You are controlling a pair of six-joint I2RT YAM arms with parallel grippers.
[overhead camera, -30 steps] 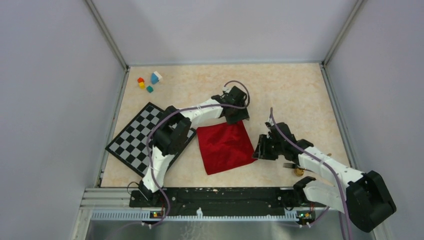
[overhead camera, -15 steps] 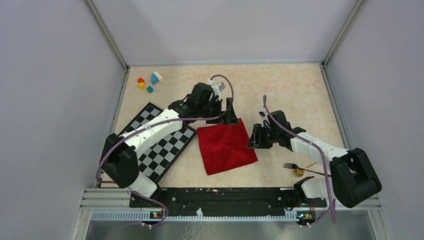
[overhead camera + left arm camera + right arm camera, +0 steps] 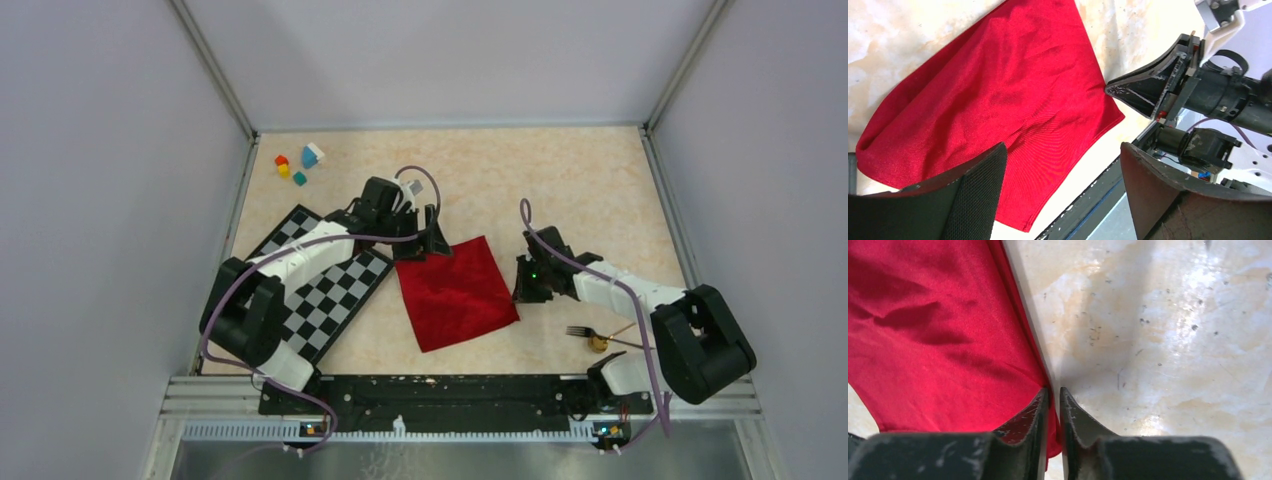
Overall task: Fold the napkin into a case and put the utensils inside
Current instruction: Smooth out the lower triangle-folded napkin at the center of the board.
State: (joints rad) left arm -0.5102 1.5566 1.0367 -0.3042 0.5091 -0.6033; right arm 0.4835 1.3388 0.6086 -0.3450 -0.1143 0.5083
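The red napkin (image 3: 458, 292) lies spread flat on the table, not folded into a case. My left gripper (image 3: 431, 241) hovers at its far left corner, jaws wide open and empty; the left wrist view shows the napkin (image 3: 998, 90) beyond the open fingers (image 3: 973, 200). My right gripper (image 3: 522, 284) sits at the napkin's right edge. In the right wrist view its fingertips (image 3: 1054, 390) are pinched together with the hem of the napkin (image 3: 938, 340) between them. The utensils, a dark fork (image 3: 583, 331) and a gold spoon (image 3: 600, 344), lie by the right arm.
A black-and-white checkerboard mat (image 3: 320, 290) lies left of the napkin, under the left arm. Several small coloured blocks (image 3: 297, 165) sit at the far left corner. Grey walls enclose three sides and a black rail (image 3: 430, 395) runs along the near edge.
The left gripper opened, let go of the napkin's far edge and moved left along it. The right gripper closed on the napkin's right edge.
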